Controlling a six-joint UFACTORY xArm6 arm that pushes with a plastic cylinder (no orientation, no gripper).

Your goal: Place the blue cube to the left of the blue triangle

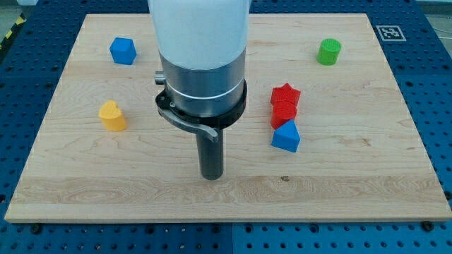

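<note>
Blue cube [123, 51] sits far from blue triangle [286, 136].

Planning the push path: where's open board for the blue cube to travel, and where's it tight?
Open: the strip along the view's bottom edge, and the stretch between the blue cube and yellow block on the left and my tip mid-board. Also the top middle toward the green cylinder. Crowded: red blocks stacked against the blue triangle.
</note>
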